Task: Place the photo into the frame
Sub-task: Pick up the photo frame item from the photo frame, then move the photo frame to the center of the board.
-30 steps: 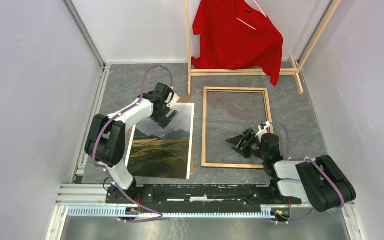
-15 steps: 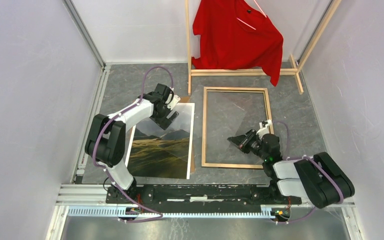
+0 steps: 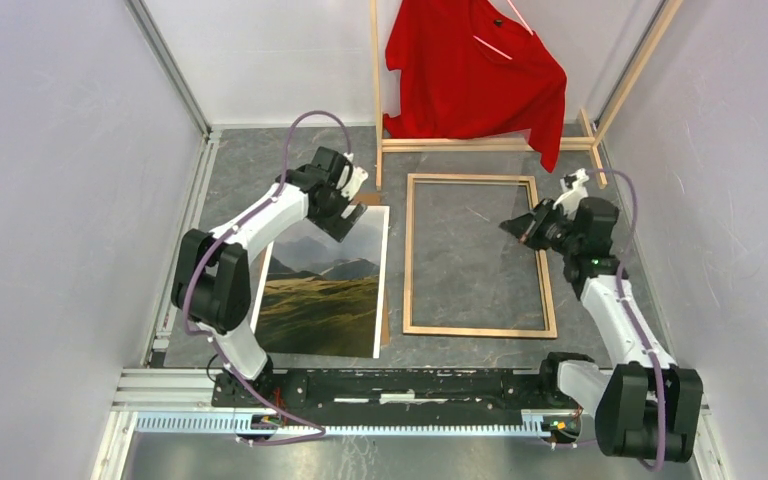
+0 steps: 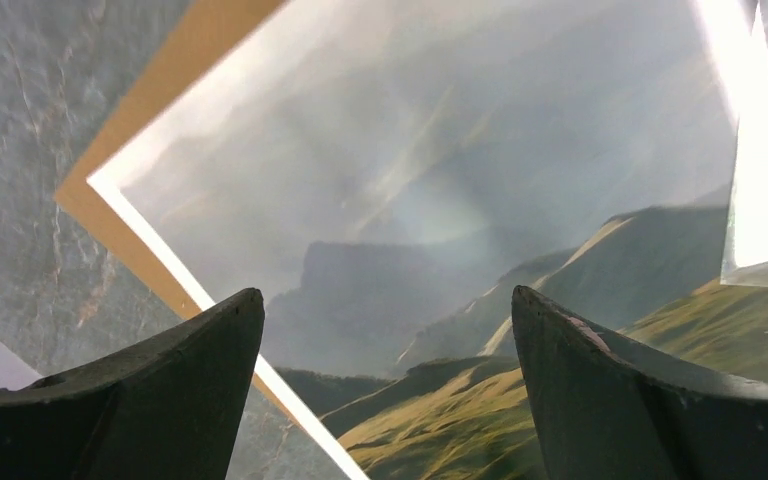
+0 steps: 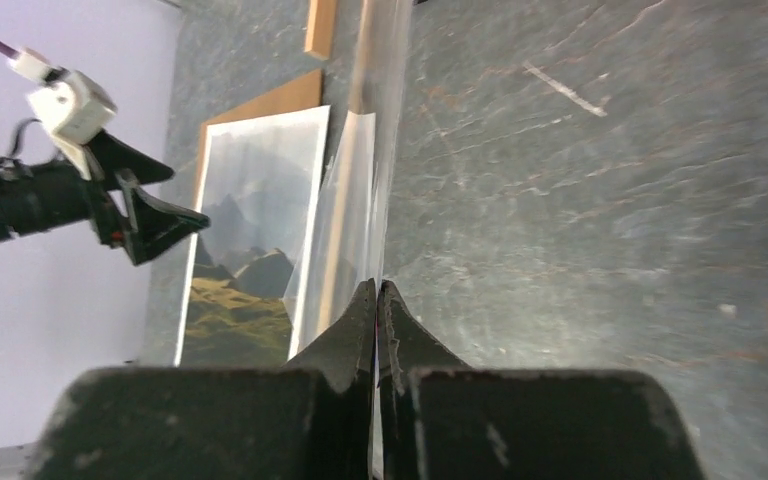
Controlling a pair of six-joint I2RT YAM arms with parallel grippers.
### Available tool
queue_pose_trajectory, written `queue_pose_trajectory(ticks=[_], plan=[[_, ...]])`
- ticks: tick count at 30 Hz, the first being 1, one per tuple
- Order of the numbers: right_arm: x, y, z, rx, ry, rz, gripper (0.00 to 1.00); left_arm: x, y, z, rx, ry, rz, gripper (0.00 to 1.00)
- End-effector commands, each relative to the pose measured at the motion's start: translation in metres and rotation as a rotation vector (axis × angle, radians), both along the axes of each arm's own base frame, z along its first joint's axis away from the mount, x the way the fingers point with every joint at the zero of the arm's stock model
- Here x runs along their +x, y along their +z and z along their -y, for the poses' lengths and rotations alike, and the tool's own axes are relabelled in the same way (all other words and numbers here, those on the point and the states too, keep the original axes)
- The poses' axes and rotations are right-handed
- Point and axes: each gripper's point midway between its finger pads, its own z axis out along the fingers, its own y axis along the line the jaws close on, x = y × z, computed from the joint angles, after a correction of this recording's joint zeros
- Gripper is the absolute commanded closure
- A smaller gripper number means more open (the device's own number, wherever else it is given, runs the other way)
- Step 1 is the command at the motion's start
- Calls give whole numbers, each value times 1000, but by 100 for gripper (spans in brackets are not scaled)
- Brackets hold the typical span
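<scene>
A grey stone table (image 3: 600, 190) is seen from above, with a wooden clothes rack (image 3: 376, 90) and its red shirt (image 3: 475, 75) set at the 12 o'clock edge. The frame (image 3: 475, 328) is laid flat just right of centre, light wood side up, with bare table showing through its opening. The photo (image 3: 325, 295) is laid face up at 9 o'clock of the frame, just beside its left rail, on a brown backing board (image 4: 195, 50) that shows past the print's edges. A clear sheet (image 5: 360, 190) is seen edge-on in the right wrist view, raised off the table. The left gripper (image 3: 340, 215) is held over the photo's 1 o'clock corner with its jaws spread wide and nothing between them. The print extends from it toward 7 o'clock, and the fingers are clear of the paper. The right gripper (image 3: 513, 224) is placed above the frame's right rail, in its far half, with its fingertips clenched on the clear sheet's edge. The photo lies well apart from it, at 9 o'clock across the frame.
</scene>
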Motion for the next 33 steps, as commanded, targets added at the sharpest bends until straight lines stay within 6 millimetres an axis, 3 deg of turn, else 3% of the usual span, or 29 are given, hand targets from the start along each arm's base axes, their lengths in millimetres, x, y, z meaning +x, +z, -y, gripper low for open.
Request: queue_pose_trajectory(ticks=[1,4,9,13,21,26,33], plan=[[-29,3,21,-133,80,-96,100,14,22,57,-144,10,32,0],[-33,22,29,-184,45,-81,100,21,21,99,-184,-7,22,0],[-36,74,54,-328,-54,-20,100,20,14,158,-234,-62,-5,0],[-39,110,64,-372,-108,13,100,27,16,189,-264,-54,10,0],[-37,100,64,-356,-116,-23,100,24,-9,201,-294,10,-17,3],[-34,100,61,-330,-109,-24,100,4,-43,201,-253,-22,-88,18],[-32,101,52,-282,-80,-5,100,-5,-70,190,-213,-26,-115,32]])
